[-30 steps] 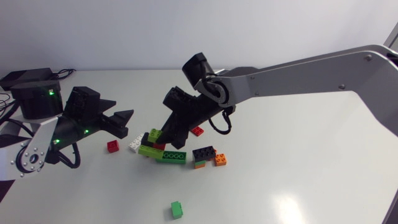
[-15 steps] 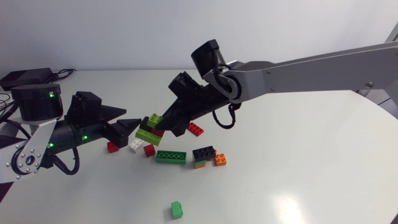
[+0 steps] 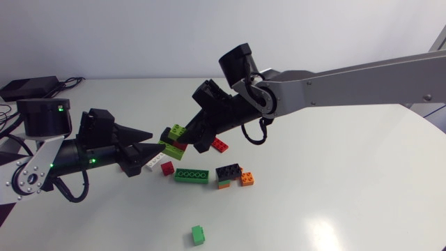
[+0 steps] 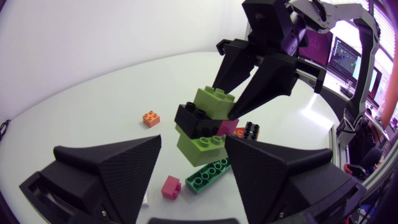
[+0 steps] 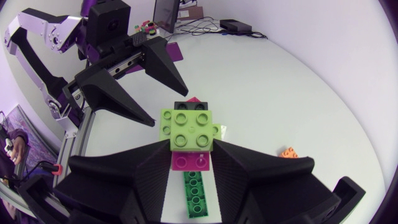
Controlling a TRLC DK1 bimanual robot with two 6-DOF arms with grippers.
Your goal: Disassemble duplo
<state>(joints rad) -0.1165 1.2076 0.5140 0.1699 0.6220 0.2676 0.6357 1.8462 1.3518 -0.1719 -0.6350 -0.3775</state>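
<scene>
- Right gripper [image 5: 189, 155] is clamped on the duplo stack [image 3: 175, 132], holding it aloft just left of the frame's centre
- Left gripper [image 3: 148, 143], its 2 fingers apart, points at the stack just ahead; the stack's long axis runs roughly upright

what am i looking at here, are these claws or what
Two robot arms at a white table. One picture looks down from above; the other two come from a camera on each arm's wrist. Each arm ends in a black two-fingered hand. The right hand is shut on a stack of toy bricks, lime, black and red, held above the table. The left hand is open, its tips near the stack. Loose bricks lie below: a long green brick, a white brick, a red brick, an orange brick and, apart, a small green brick.
</scene>
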